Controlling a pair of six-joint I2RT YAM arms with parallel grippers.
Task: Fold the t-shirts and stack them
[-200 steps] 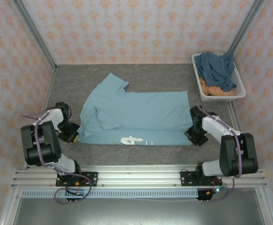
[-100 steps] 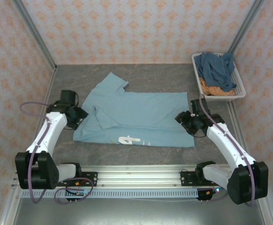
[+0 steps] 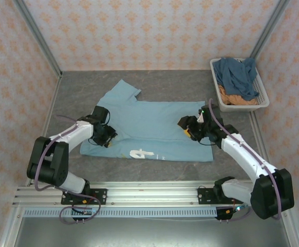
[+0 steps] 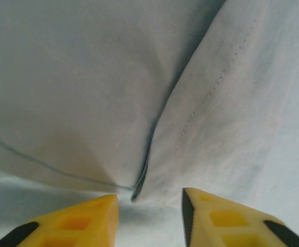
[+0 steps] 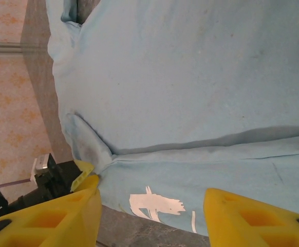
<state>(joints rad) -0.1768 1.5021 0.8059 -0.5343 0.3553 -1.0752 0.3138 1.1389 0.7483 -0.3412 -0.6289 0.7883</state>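
Where the arms reach in from the near edge, a narrow strip of bare counter [image 3: 154, 167] lies in front of the light blue t-shirt [image 3: 154, 121]. Wider bare bands lie to the shirt's left and behind it, up to the patterned back wall.

The shirt lies flat mid-counter. Its lower part is doubled over in a long horizontal fold, white lettering [image 3: 142, 153] shows by the near hem, and one sleeve points to the far left.

The left fingers [image 3: 110, 138] rest released over a seam at the shirt's left end, nothing pinched between them. The right fingers [image 3: 186, 129] hang spread wide over its right end, holding nothing.

In the far right corner stands one white basket [image 3: 263, 101], where a slate-blue t-shirt [image 3: 237, 74] is heaped on an orange t-shirt [image 3: 234, 98]. That makes three shirts, one basket and two arms.
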